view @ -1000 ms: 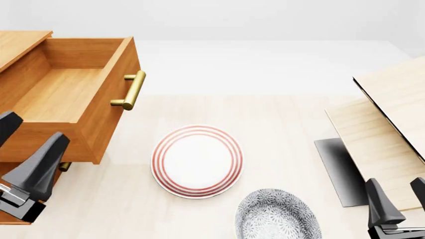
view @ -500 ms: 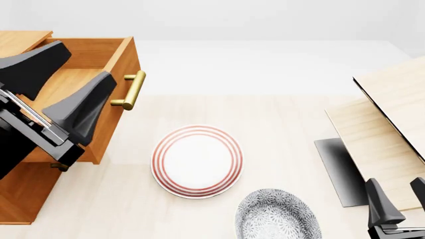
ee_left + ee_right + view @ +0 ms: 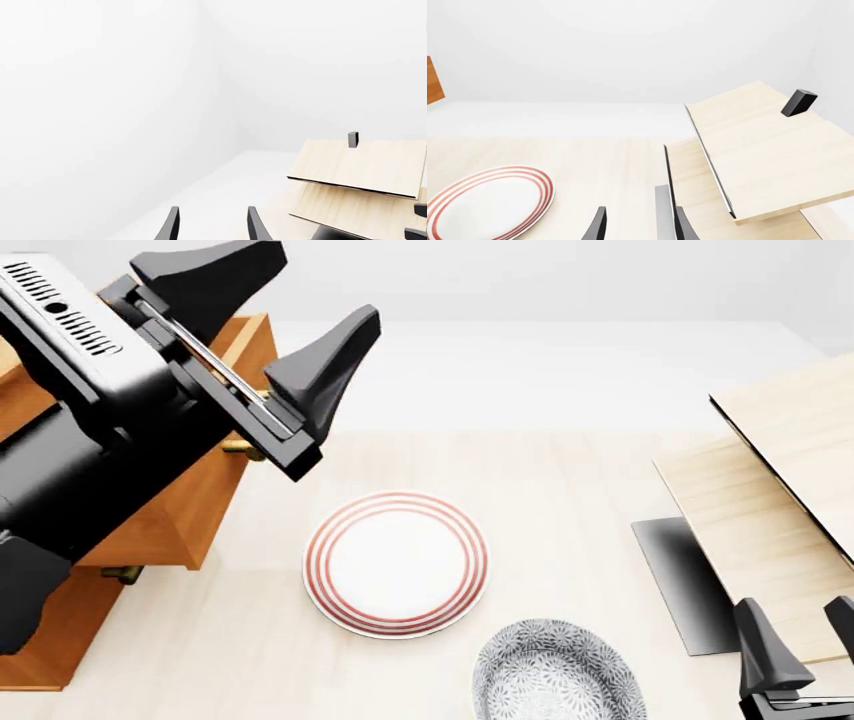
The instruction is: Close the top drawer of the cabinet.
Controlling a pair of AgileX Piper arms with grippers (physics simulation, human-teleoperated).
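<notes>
The left end effector (image 3: 287, 320) is raised high in the front view, large and close to the camera, its two dark fingers (image 3: 327, 365) spread wide with nothing between them and nothing touching them. It sits in front of the top drawer (image 3: 200, 505), which stands pulled out of the cabinet (image 3: 54, 635) at the counter's left side. The arm's black body covers most of the drawer, so the interior is hidden; only part of the orange-brown front panel and side and a sliver of the brass handle (image 3: 243, 448) show. A second brass handle (image 3: 123, 575) peeks out below the drawer. In the left wrist view the two fingertips (image 3: 171, 225) point at blank white wall, with pale wood panels (image 3: 363, 167) off to one side.

The right end effector (image 3: 801, 660) sits low at the front view's lower right corner, cut off by the frame edge. Its fingers (image 3: 597, 225) stand apart in the right wrist view, holding nothing, beside the edge of the pale wood panels (image 3: 760, 150).

On the light counter (image 3: 561, 490) lie a white plate with red rings (image 3: 396, 563) and, nearer the camera, a grey patterned bowl (image 3: 558, 672), cut off at the bottom edge. A dark grey flat slab (image 3: 681, 580) lies partly under the panels at right; what it is cannot be made out
</notes>
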